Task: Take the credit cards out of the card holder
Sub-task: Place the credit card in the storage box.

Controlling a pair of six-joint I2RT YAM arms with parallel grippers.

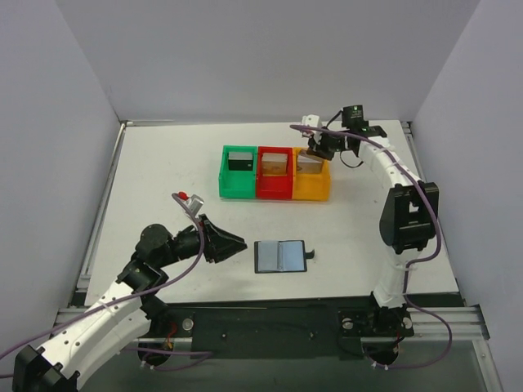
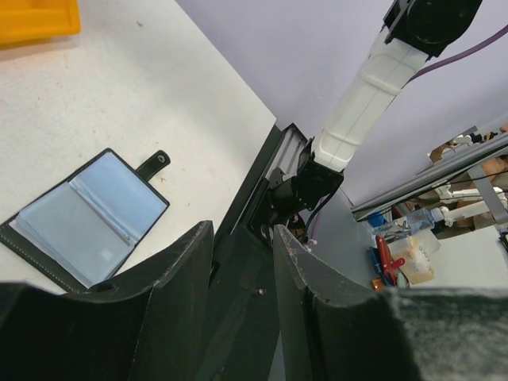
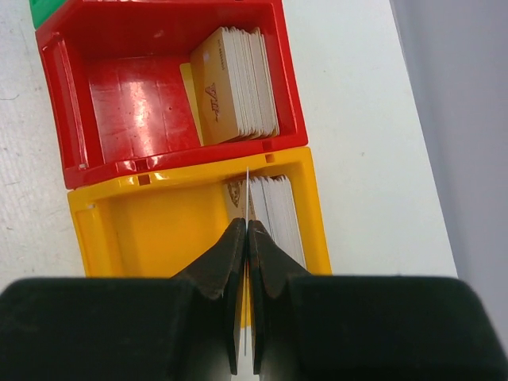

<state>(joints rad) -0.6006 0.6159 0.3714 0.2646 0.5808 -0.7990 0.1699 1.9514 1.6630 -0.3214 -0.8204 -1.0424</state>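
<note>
Card holder (image 1: 280, 256) open flat just ahead of half-spread, empty left claw (image 2: 242, 230). Likely light, floppy, slick inside; best pinned at its edge. Right claw (image 3: 247, 230) pinches thin card (image 3: 248, 189).

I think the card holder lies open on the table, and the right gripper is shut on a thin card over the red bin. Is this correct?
Only the bin is wrong. The right gripper is shut on a thin card over the orange bin; the red bin stands beside it, as the right wrist view shows. The card holder does lie open on the table.
</note>
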